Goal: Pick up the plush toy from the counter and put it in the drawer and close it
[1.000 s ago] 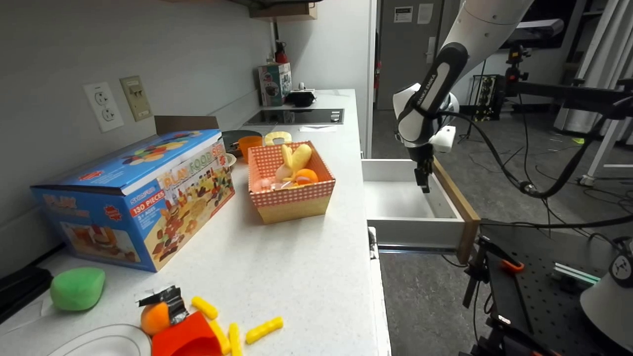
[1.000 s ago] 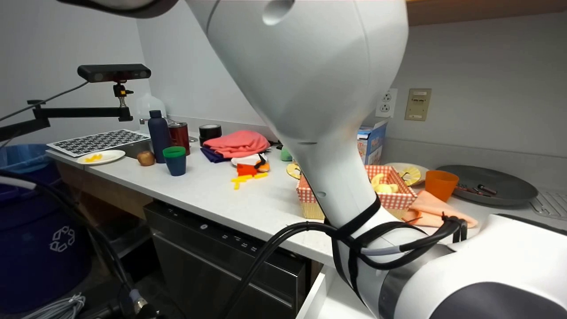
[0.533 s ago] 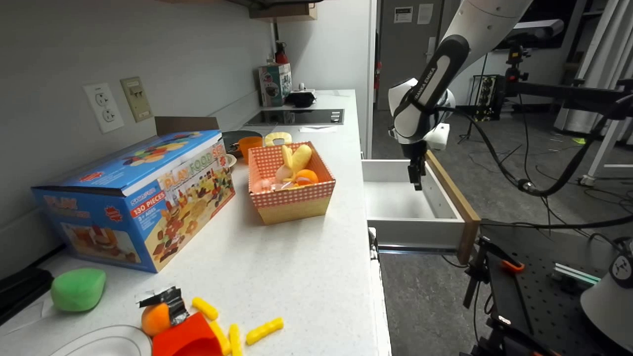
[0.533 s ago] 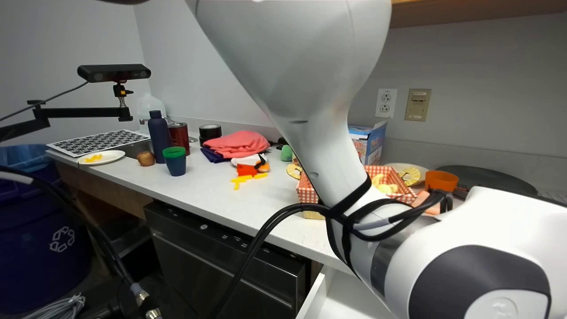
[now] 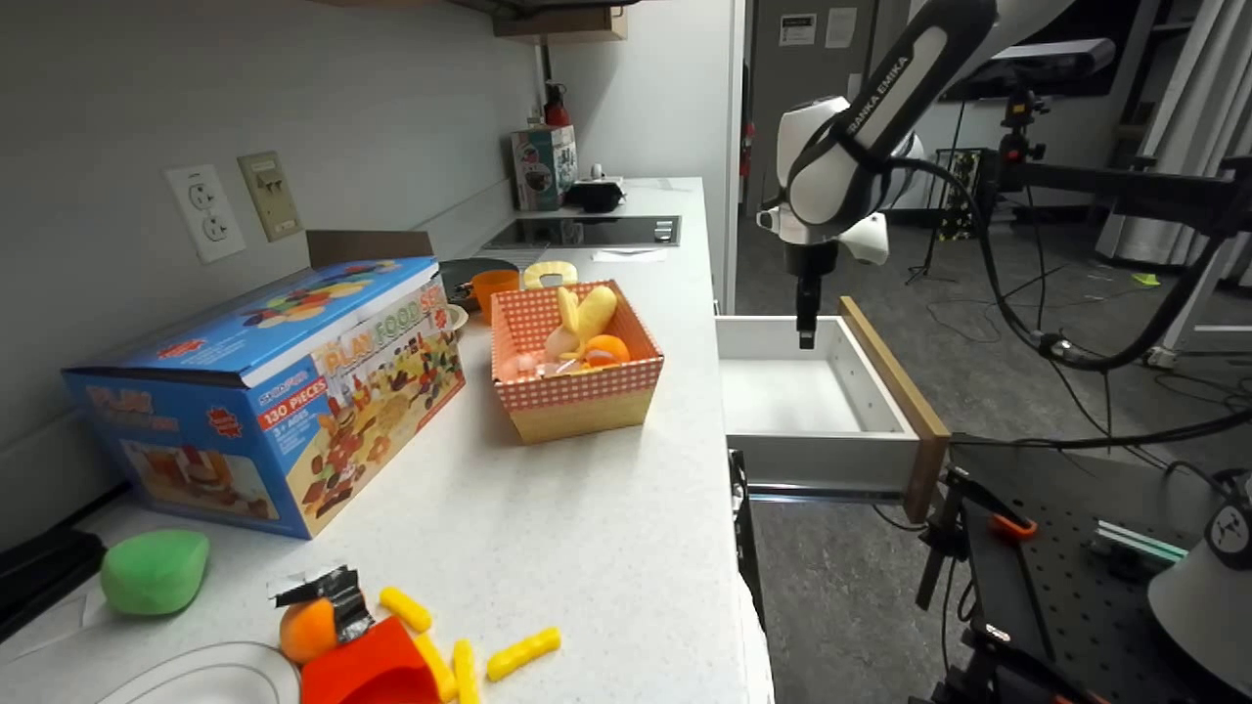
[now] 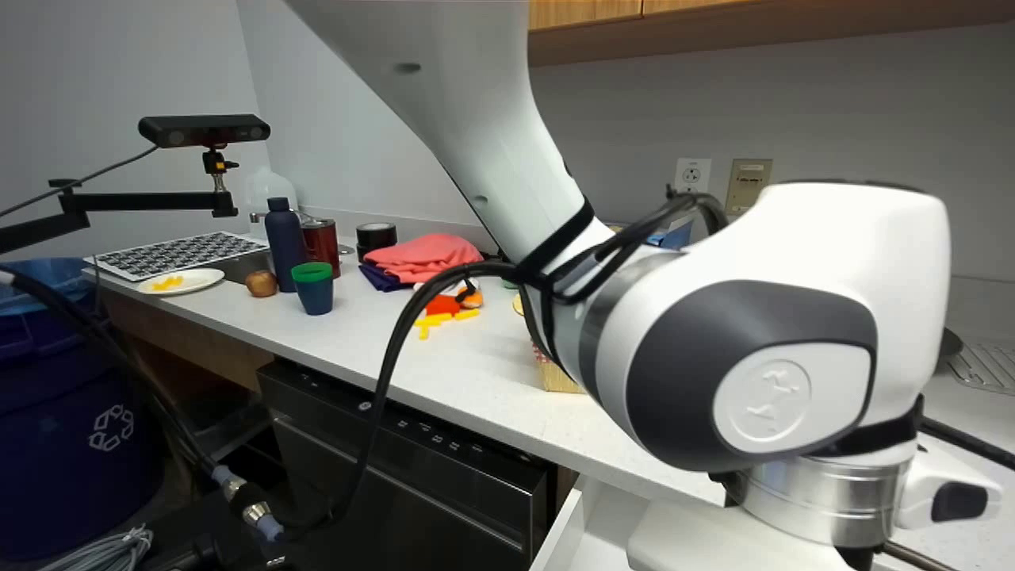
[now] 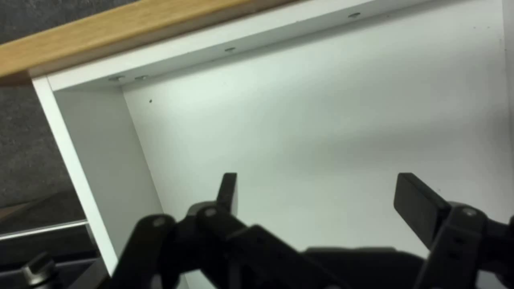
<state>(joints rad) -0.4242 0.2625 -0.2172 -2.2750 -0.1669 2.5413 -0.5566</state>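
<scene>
The drawer point(image 5: 782, 391) is pulled out beside the white counter point(image 5: 606, 528), its wood-edged front standing away from the cabinet. Above its white interior hangs my gripper point(image 5: 807, 339), pointing down. Open fingers with nothing between them show in the wrist view, where the gripper point(image 7: 317, 176) is over the bare drawer floor point(image 7: 281, 128). A pale yellow lump, seemingly the plush toy point(image 5: 595, 311), lies among other items in the red checked basket point(image 5: 577, 396) on the counter. My arm hides that lump and most of the basket point(image 6: 561, 377) in an exterior view, with the gripper itself out of frame.
A blue play-food box point(image 5: 274, 381) stands against the wall. Nearer on the counter are a green ball point(image 5: 155, 572), a red holder point(image 5: 372, 665), yellow sticks point(image 5: 523, 653) and an orange point(image 5: 307, 629). A dark dishwasher point(image 6: 412, 460) sits beside the drawer.
My arm has lifted and the gripper has risen out of the drawer, still pointing down and shifting slightly toward the counter. The jaws stay open; the drawer and the counter items have not moved.
</scene>
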